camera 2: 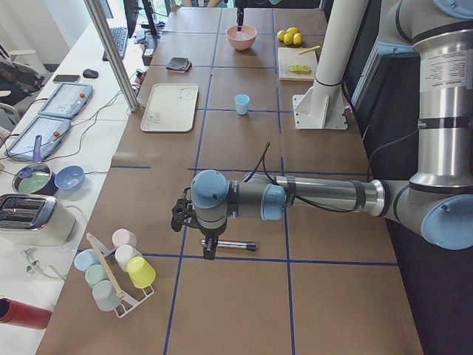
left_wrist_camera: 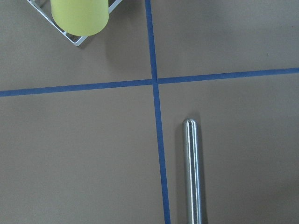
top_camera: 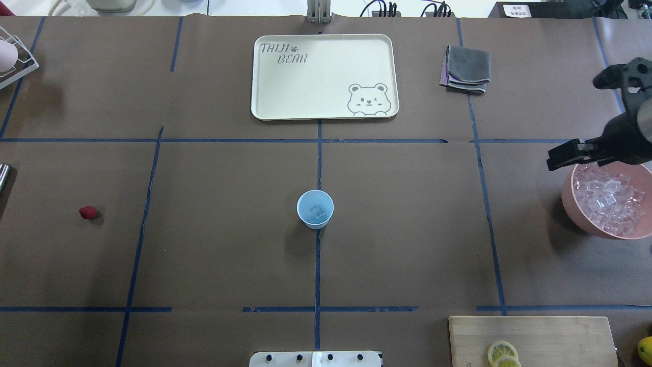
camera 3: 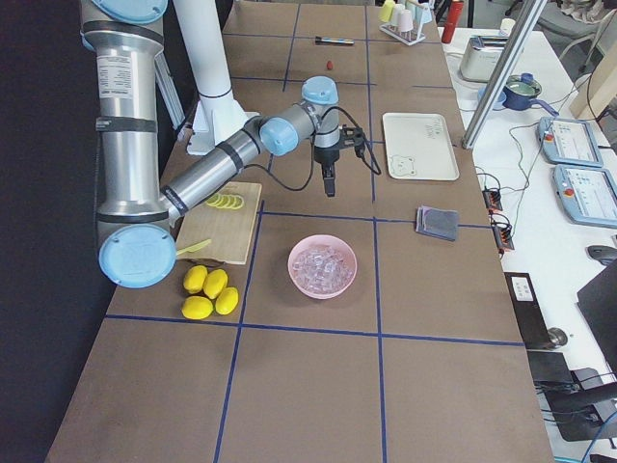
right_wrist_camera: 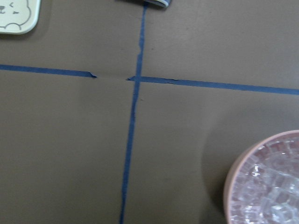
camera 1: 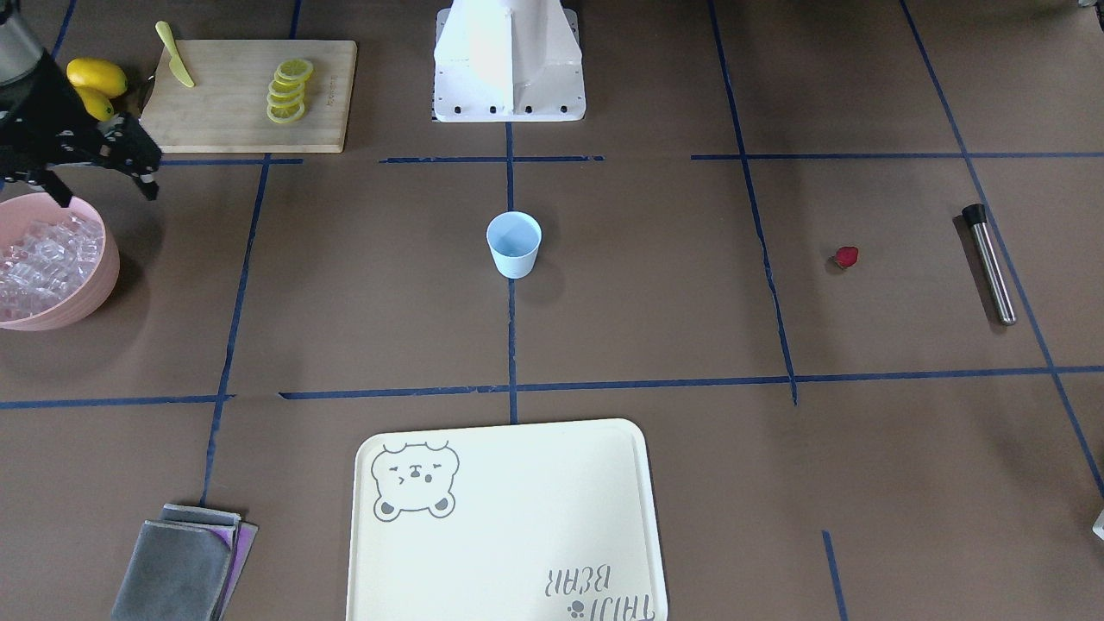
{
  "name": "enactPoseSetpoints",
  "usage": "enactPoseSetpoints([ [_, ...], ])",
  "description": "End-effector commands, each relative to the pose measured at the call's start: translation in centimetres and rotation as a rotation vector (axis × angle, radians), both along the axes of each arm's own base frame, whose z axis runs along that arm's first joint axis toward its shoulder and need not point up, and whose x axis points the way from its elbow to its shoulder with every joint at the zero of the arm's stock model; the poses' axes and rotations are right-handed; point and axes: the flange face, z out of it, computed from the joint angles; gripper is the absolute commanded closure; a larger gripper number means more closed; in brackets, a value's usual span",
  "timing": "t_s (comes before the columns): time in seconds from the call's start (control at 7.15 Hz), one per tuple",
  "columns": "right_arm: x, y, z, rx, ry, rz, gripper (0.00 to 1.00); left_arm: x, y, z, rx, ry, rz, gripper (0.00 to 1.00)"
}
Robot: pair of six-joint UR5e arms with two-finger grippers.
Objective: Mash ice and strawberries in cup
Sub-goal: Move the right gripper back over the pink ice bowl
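Note:
The pale blue cup (camera 1: pixel 514 246) stands upright at the table's middle, and the overhead view shows one clear ice cube (top_camera: pixel 318 212) inside it. The heap of ice (camera 1: pixel 43 259) fills the pink bowl (camera 1: pixel 108 259). The strawberry (camera 1: pixel 847 257) lies alone on the table, near the steel muddler (camera 1: pixel 990 267). My right gripper (camera 1: pixel 108 196) hangs open and empty above the bowl's rim on the side toward the table's middle. My left gripper (camera 2: pixel 209 248) hovers over the muddler, and it is open. Its wrist view shows the muddler (left_wrist_camera: pixel 191 172) below.
A cutting board (camera 1: pixel 216 112) with lemon slices (camera 1: pixel 287 90) and a yellow knife (camera 1: pixel 175 56) lies near whole lemons (camera 1: pixel 97 78). A cream tray (camera 1: pixel 509 526) and folded cloths (camera 1: pixel 181 569) lie on the operators' side. A rack of cups (camera 2: pixel 118 270) stands beyond the muddler.

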Motion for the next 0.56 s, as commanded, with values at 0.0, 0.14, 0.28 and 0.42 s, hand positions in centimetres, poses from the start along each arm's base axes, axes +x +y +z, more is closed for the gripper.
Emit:
enactPoseSetpoints([
  [0.0,5.6,0.5,8.3,0.025,-0.022,-0.058,0.01,0.0,0.0,0.0,0.000,-0.001,0.000,0.00],
  [0.14,6.0,0.6,11.5,0.010,-0.002,-0.066,0.01,0.0,0.0,0.0,0.000,-0.001,0.000,0.00],
  [0.28,5.8,0.2,14.2,0.007,0.005,-0.074,0.01,0.0,0.0,0.0,0.000,-0.001,0.000,0.00],
  [0.42,5.5,-0.3,16.4,-0.008,0.008,-0.071,0.01,0.0,0.0,0.0,0.000,-0.001,0.000,0.00],
])
